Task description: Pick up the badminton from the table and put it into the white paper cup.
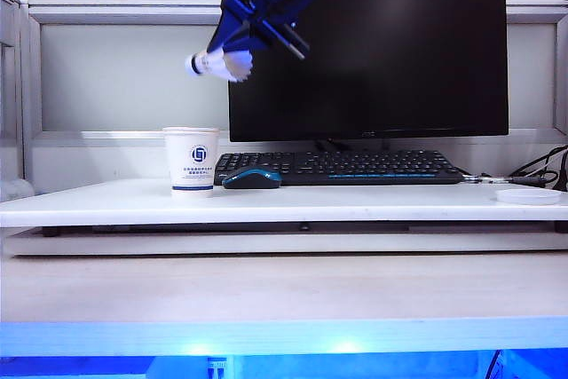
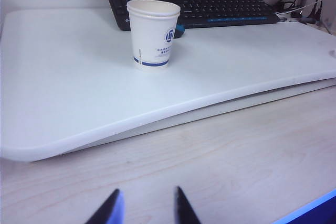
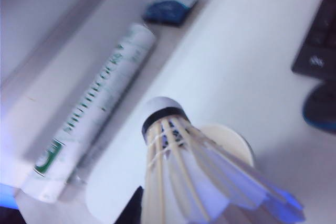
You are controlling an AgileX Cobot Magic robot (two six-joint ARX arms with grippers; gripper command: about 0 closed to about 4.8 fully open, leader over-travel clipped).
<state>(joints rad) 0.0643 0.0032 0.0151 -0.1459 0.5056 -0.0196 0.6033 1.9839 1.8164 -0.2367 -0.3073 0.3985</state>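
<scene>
Right end effector hangs high above the bench, clamped on the feather skirt of the badminton, whose cork tip points toward the left of the exterior view. Left end effector sits low over the wooden surface in front of the bench, its two fingers partly open and holding nothing.

By the look of it, the carry is under way: the pick-up is done, the drop is not. The white paper cup stands upright on the bench's left side, just beside a mouse, and the shuttlecock hangs above it and slightly to the right. The next move likely calls for bringing the cork tip downward over the cup's open mouth, lowering, then releasing; a tilted entry could catch the rim and tip the light cup.

Counted, largest first: one monitor, one keyboard, one shuttlecock tube lying off the bench's edge, one cup, one mouse, one shuttlecock.
</scene>
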